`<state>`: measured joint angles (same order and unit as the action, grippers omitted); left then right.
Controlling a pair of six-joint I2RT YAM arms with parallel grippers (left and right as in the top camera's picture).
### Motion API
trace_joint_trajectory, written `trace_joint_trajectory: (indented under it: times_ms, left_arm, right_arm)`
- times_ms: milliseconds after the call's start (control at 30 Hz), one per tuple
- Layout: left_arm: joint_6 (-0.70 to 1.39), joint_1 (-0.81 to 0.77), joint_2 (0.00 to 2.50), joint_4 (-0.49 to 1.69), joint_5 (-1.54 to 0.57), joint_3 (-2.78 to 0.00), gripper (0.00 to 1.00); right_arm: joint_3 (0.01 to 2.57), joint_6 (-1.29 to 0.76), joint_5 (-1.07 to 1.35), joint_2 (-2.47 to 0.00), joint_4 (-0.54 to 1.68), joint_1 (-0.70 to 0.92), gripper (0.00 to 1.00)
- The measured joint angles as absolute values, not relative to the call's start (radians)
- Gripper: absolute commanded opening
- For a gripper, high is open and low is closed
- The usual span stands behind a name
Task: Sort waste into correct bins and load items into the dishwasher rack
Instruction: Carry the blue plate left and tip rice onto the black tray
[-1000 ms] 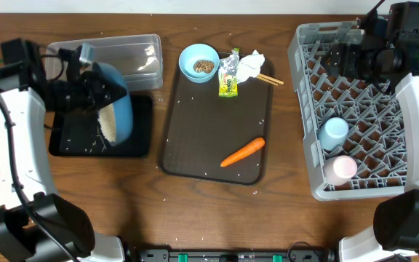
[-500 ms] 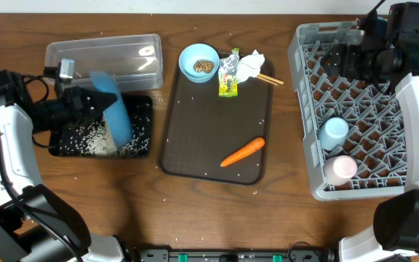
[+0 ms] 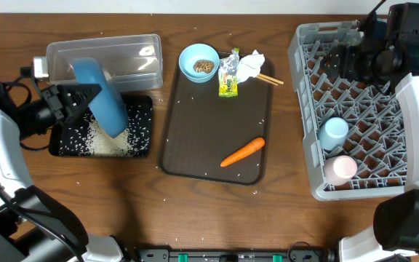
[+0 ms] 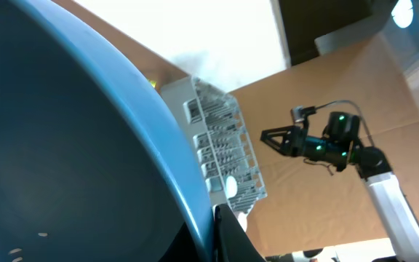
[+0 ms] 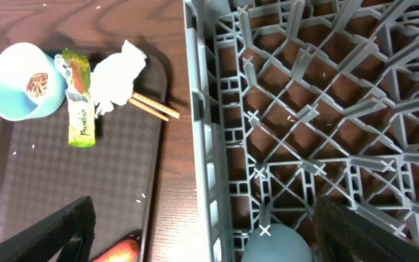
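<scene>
My left gripper (image 3: pixel 75 98) is shut on the rim of the large blue bowl (image 3: pixel 102 106), tipped steeply over the black tray (image 3: pixel 141 116). White rice (image 3: pixel 104 143) lies heaped in that tray. The bowl's inside (image 4: pixel 71 160) fills the left part of the left wrist view. The clear tub (image 3: pixel 115 55) stands behind. My right gripper (image 3: pixel 338 58) is open over the grey dishwasher rack (image 3: pixel 304 94), which holds a light-blue cup (image 3: pixel 334 132) and a white-pink cup (image 3: pixel 340 168). The small light-blue bowl (image 3: pixel 198 62) holds a brown lump (image 5: pixel 38 84). The foil wrapper (image 3: pixel 228 75), tissue (image 3: pixel 251 65), chopsticks (image 3: pixel 270 78) and carrot (image 3: pixel 242 152) lie on the brown tray.
The brown serving tray (image 3: pixel 202 138) sits mid-table between the bins and the rack. Stray rice grains are scattered on it and on the wooden table (image 3: pixel 217 211). The rack's left wall (image 5: pixel 202 145) runs close to the tray's right edge.
My left arm has drawn back to the left and the blue bowl has tipped further. The rice that was in the bowl now lies in the black tray. The right arm has not moved.
</scene>
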<state>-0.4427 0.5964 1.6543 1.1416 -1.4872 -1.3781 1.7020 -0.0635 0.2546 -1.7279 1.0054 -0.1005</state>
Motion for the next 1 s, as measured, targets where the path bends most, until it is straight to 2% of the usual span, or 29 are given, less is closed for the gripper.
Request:
trace_joint_trajectory:
  times_ms: [733, 867, 1000]
  left_arm:
    - [-0.446, 0.599, 1.654, 1.145, -1.521, -1.378, 0.06]
    - [-0.447, 0.569, 1.651, 1.145, -1.509, -1.379, 0.06]
    - [-0.434, 0.474, 1.61, 1.135, -1.409, -1.402, 0.06]
  right_arm:
    - [1.702, -0.064, 0.255, -1.728, 1.005, -0.101, 0.88]
    - [1.702, -0.064, 0.255, -1.728, 1.005, -0.101, 0.88]
    - [1.702, -0.064, 0.255, -1.728, 1.005, -0.101, 0.88]
